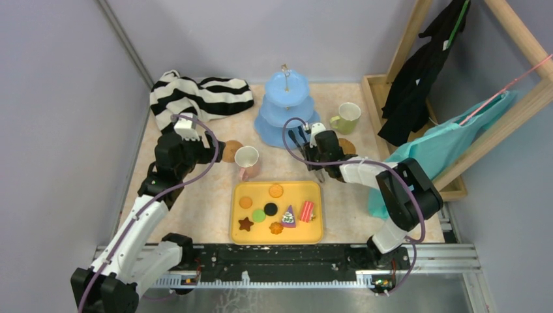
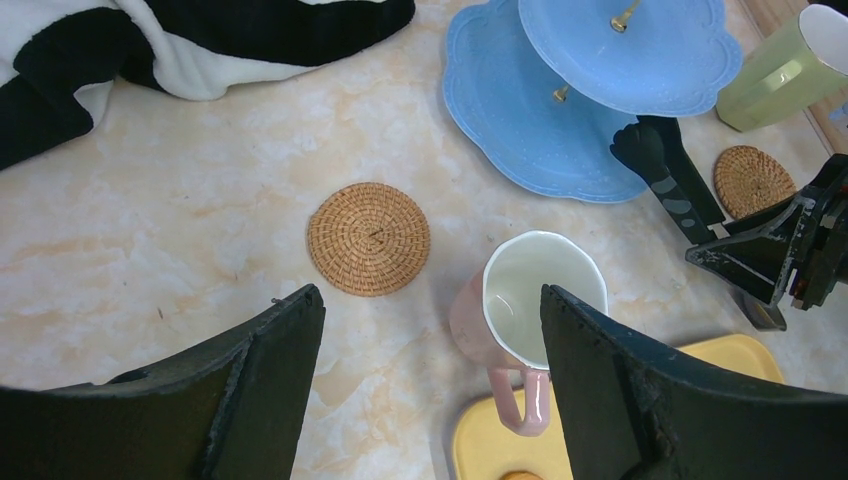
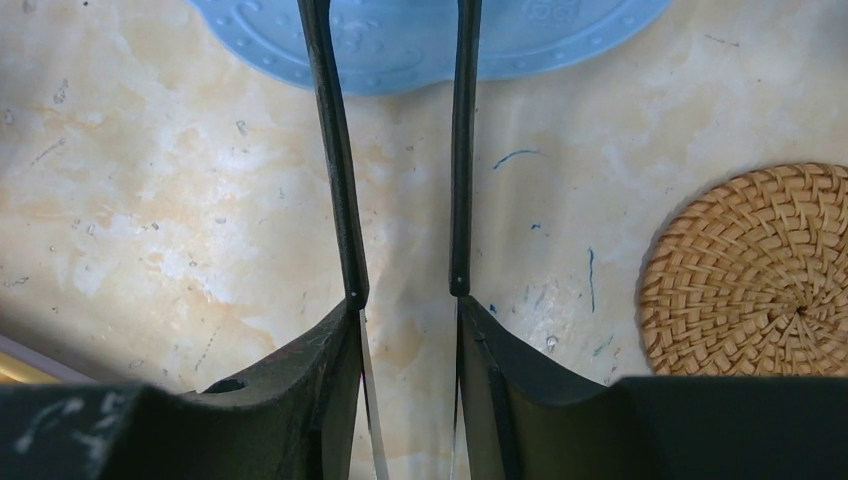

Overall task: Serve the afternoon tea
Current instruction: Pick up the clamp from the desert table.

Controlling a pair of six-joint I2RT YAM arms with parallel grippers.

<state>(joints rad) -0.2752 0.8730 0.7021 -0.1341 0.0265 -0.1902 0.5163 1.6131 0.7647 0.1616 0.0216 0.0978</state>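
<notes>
We've nothing plated: toy cookies (image 1: pixel 270 209) on yellow tray (image 1: pixel 237 229), 12-o'clock light-blue tiered stand (image 1: pixel 285 107) bare; left gripper (image 2: pixel 430 300) gaping, right gripper (image 3: pixel 405 310) clamping black tongs (image 2: pixel 668 182).

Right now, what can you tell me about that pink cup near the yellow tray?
The pink cup looks like glossy ceramic, pale pink outside and white inside, and it is empty. It stands upright on the marble-patterned table, beside the cork coaster rather than on it. Its loop handle points toward the yellow tray; whether they touch I cannot tell. The left gripper hangs open above it, gripping nothing.
</notes>
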